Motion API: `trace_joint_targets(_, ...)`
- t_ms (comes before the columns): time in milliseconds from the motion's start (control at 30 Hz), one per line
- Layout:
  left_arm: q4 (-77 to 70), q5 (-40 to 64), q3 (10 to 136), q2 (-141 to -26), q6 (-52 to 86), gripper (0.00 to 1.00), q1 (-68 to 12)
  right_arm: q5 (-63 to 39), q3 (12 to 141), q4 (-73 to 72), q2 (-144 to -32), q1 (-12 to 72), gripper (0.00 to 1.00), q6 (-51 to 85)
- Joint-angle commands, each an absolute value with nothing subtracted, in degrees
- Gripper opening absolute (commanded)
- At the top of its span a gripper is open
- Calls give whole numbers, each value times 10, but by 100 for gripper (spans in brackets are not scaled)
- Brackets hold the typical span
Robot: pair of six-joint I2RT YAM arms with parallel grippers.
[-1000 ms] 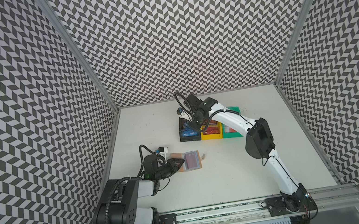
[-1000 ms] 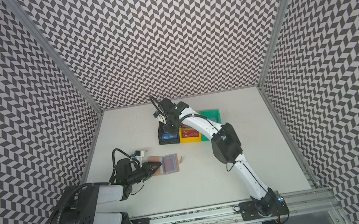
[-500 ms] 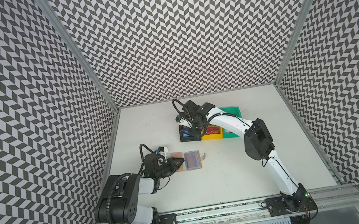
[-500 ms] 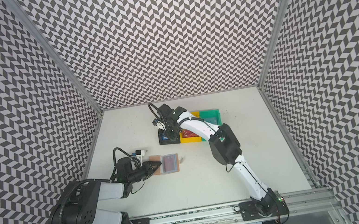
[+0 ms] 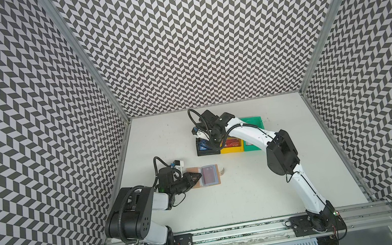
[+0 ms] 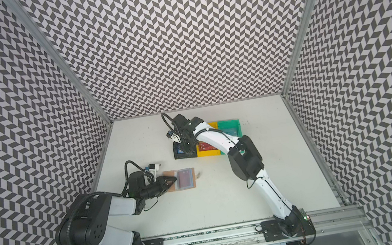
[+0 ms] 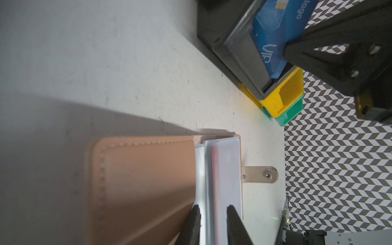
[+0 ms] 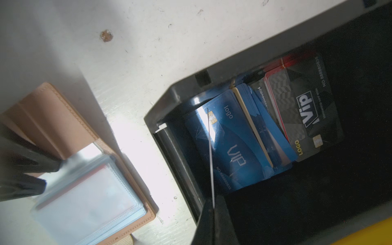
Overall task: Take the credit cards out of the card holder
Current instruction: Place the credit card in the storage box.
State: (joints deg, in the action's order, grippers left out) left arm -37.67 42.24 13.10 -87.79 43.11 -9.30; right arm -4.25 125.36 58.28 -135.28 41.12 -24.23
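Note:
The tan card holder lies open on the white table, its pale plastic sleeves facing up with a reddish card showing through. My left gripper is part open at the near edge of those sleeves. My right gripper hangs over the black bin, shut on a thin credit card seen edge-on, so its colour is hidden. Inside the bin lie a blue VIP card and a black VIP card.
A yellow bin holding a red card and a green bin stand in a row to the right of the black one. The holder's snap tab sticks out on its right. Patterned walls enclose the table on three sides.
My right gripper has come down slightly over the black bin, still shut on its card. The left gripper and the card holder have not moved.

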Motion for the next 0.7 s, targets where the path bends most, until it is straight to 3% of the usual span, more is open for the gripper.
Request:
trace_joint_targets(0, -384, 424, 140, -883, 423, 25, -88, -33, 1259, 599, -1370, 414, 0, -255)
trace_joint_targets(667, -380, 423, 155, -906, 417, 25, -87, -1, 1244, 560, -1371, 418, 10, -274)
